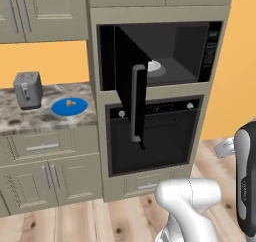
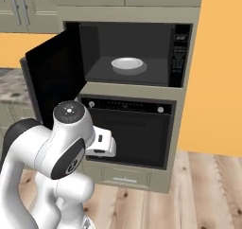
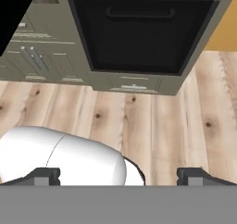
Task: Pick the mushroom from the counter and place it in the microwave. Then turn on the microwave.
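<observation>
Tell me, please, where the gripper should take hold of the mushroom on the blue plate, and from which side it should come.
Probably from above, closing on the rounded cap. The mushroom is tiny and lies low on the flat blue plate, so a side approach would likely hit the plate. Its exact pose is too small to tell.

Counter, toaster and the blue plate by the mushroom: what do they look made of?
Speckled grey-brown counter: looks like polished marble or granite, going by its mottled veining. Small grey boxy toaster: probably brushed metal, given the flat grey sheen and dark top slots. Round blue plate: glazed ceramic or plastic; its uniform flat colour leaves that open.
</observation>
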Robot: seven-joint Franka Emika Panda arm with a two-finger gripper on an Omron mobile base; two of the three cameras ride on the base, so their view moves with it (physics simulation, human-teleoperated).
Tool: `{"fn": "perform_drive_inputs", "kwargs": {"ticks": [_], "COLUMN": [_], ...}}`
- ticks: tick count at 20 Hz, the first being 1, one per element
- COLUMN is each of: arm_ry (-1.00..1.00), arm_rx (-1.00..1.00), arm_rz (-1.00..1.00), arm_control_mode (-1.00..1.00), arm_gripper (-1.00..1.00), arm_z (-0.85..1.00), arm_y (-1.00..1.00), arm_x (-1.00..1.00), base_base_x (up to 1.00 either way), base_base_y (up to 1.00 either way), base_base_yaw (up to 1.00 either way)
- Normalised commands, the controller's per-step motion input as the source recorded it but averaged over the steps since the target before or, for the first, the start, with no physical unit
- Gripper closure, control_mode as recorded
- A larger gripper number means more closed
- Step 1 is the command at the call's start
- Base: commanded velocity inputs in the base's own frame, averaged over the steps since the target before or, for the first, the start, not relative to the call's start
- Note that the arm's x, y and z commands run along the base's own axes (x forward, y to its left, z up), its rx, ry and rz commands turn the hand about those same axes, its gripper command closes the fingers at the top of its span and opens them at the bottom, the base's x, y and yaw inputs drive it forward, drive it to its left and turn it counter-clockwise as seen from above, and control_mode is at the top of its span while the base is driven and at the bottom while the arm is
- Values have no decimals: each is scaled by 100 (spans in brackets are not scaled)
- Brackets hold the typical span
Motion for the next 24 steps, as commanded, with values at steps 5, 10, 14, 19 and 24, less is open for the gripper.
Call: {"fn": "perform_drive_inputs", "kwargs": {"ticks": [5,10,14,19,24], "arm_ry": [0,0,0,0,0], "arm_rx": [0,0,0,0,0], "arm_rz": [0,0,0,0,0], "arm_control_mode": [100,100,100,100,100], "arm_gripper": [-100,-100,-100,-100,-100], "arm_z": [0,0,0,0,0], "arm_y": [0,0,0,0,0], "arm_x": [0,0,0,0,0], "base_base_x": [-20,-12,18,26,18], "base_base_y": [56,66,59,39,19], "base_base_yaw": [-16,-2,-6,-9,-27]}}
